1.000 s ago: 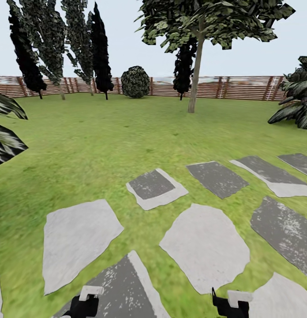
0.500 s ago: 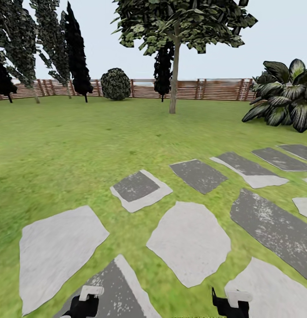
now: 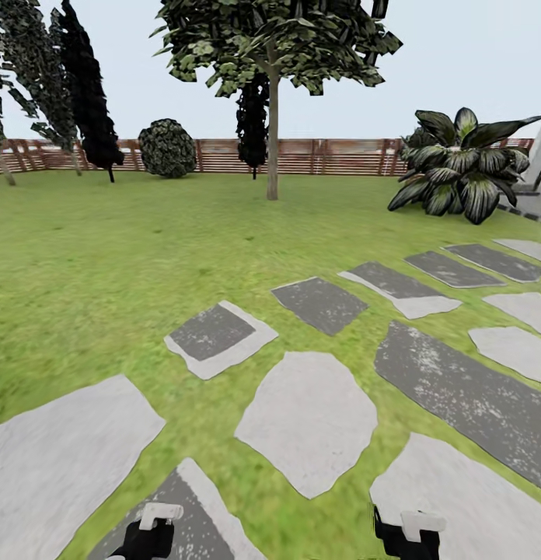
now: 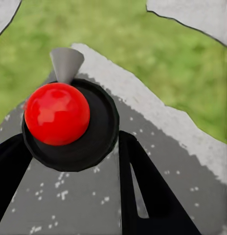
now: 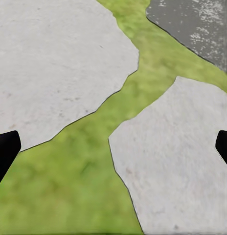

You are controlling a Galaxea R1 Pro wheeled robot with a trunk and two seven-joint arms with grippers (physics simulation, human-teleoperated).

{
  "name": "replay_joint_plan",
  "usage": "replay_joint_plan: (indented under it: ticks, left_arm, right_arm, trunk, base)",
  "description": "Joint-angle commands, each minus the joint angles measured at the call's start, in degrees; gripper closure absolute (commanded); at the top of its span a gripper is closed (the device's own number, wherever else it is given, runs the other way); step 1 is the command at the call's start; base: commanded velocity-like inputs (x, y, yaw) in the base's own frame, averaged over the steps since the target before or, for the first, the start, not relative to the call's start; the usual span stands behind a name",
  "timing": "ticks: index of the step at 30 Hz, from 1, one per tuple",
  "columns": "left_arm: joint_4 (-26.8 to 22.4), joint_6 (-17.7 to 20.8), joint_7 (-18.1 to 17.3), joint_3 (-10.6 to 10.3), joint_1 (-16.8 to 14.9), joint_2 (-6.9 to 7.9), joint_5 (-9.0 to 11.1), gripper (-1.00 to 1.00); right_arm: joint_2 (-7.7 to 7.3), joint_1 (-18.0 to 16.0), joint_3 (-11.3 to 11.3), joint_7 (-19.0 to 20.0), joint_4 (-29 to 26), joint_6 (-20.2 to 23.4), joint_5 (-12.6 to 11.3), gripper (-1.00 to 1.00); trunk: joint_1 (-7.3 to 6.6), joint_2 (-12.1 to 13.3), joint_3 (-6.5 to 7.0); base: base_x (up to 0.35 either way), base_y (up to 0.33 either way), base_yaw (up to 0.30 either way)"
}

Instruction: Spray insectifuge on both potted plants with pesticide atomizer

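We look out over a green lawn (image 3: 107,257) crossed by irregular grey stepping slabs (image 3: 305,420), some pale and some dark and speckled. A brown slatted wooden fence (image 3: 333,155) closes the far side, with a leafy thin-trunked tree (image 3: 272,117), a round dark bush (image 3: 167,148) and tall dark conifers (image 3: 88,93) in front of it. A big dark-leaved, pale-streaked plant (image 3: 457,167) stands at the right, near the slab path.

Our left gripper (image 4: 69,161) is clamped on the pesticide atomizer (image 4: 57,113), whose round red cap sits on a black collar with a grey cone nozzle, held between the black fingers (image 4: 147,196) above a dark speckled slab. Our right gripper (image 5: 113,147) holds nothing; its fingers stand wide apart over pale slabs and a grass seam. In the head view both grippers sit at the lower edge.
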Motion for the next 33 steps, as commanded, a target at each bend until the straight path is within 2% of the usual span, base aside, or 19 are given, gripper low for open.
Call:
replay_joint_plan:
  ticks: [1, 33]
  left_arm:
    - [0.0, -0.2, -0.2, 0.0, 0.0, 0.01, -0.2, 1.0]
    - [0.0, -0.2, -0.2, 0.1, 0.0, 0.02, -0.1, 1.0]
  right_arm:
    - [0.01, 0.0, 0.0, -0.1, 0.0, -0.2, 0.0, -1.0]
    - [-0.08, 0.0, -0.2, -0.2, -0.2, -0.2, -0.2, -1.0]
  trunk:
    - [-0.01, 0.0, -0.05]
    - [-0.01, 0.0, -0.05]
  base:
    - [0.0, 0.0, -0.269]
    - [0.0, 0.0, -0.272]
